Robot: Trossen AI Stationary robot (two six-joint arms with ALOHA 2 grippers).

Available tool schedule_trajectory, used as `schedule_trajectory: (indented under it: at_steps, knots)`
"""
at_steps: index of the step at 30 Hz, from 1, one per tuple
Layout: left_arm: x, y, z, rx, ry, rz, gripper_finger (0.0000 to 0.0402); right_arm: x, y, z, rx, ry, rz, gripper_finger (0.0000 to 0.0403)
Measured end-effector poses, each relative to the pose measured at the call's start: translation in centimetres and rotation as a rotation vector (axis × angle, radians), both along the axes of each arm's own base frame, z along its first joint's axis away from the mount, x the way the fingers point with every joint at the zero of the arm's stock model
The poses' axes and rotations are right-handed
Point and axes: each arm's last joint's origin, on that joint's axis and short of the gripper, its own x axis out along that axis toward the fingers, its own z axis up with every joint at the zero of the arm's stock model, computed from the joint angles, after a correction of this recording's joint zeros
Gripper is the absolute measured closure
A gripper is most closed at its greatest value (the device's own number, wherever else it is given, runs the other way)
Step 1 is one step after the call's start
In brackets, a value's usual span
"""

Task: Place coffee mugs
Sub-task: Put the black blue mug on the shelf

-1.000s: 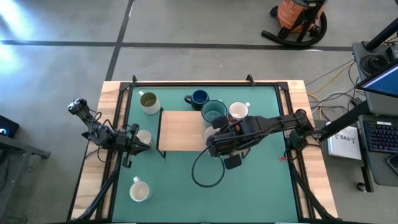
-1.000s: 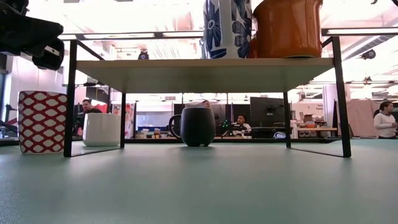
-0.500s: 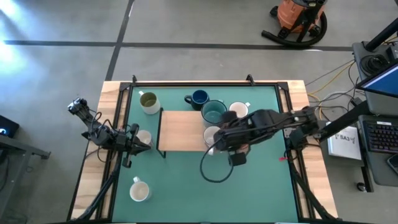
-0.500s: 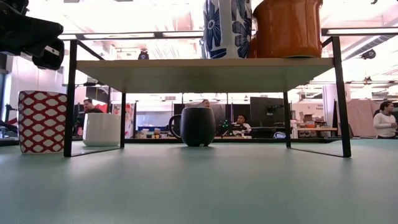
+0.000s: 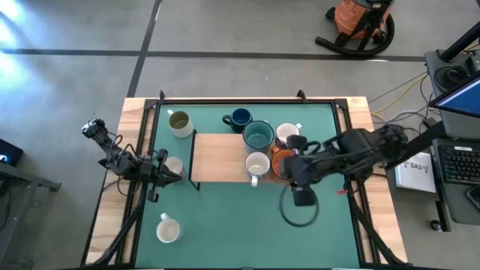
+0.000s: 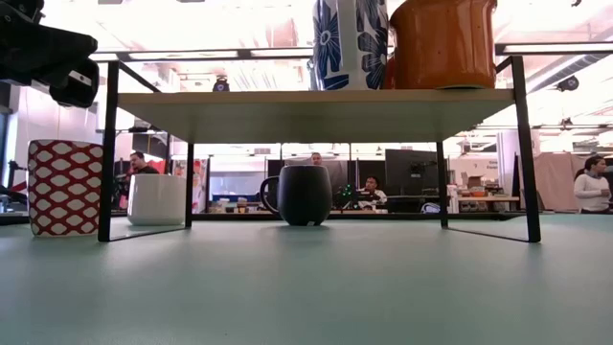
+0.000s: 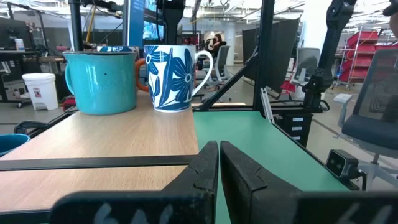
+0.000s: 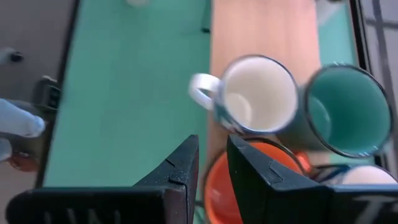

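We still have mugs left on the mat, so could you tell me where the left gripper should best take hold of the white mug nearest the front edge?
The white mug stands upright and alone on the green mat, mouth open upward. Probably best to come straight down and pinch the rim wall, one finger inside and one outside, on the side away from its small handle, which points toward the back.

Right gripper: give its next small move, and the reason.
Probably lift the right gripper straight up, clear of the orange mug: that mug stands on the shelf close beside the white mug and teal mug, so a sideways move might knock one.
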Motion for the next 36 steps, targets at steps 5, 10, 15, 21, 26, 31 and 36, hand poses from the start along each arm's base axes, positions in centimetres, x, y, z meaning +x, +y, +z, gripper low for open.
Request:
schedule_trajectory:
  at_steps: [5,10,15,21,26,31,36]
  knots:
    - [0.0,0.0,0.0,0.0,0.0,0.0,0.0402,-1.3,1.7,0.3,0.045,-0.12,0.07,0.0334]
    - [0.0,0.0,0.0,0.0,0.0,0.0,0.0402,-1.8,2.8,-1.7,0.083,-0.207,0.121,0.033]
    - [0.0,0.0,0.0,0.0,0.0,0.0,0.0402,-3.2,2.6,-4.7,0.17,-0.23,0.073,0.0328]
    - [0.0,0.1,-0.1,0.029,0.01,0.027,0.0402,-5.6,2.6,-8.0,0.286,-0.361,0.096,0.0334]
    - [0.0,0.1,-0.1,0.02,0.011,0.027,0.0402,-7.1,3.0,-11.6,0.365,-0.529,0.184,0.0335]
    - [0.0,0.1,-0.1,0.021,0.011,0.027,0.0402,-8.2,2.8,-15.6,0.49,-0.639,0.225,0.0335]
    - [0.0,0.1,-0.1,0.023,0.011,0.033,0.0402,-9.1,2.2,-19.5,0.594,-0.778,0.229,0.0335]
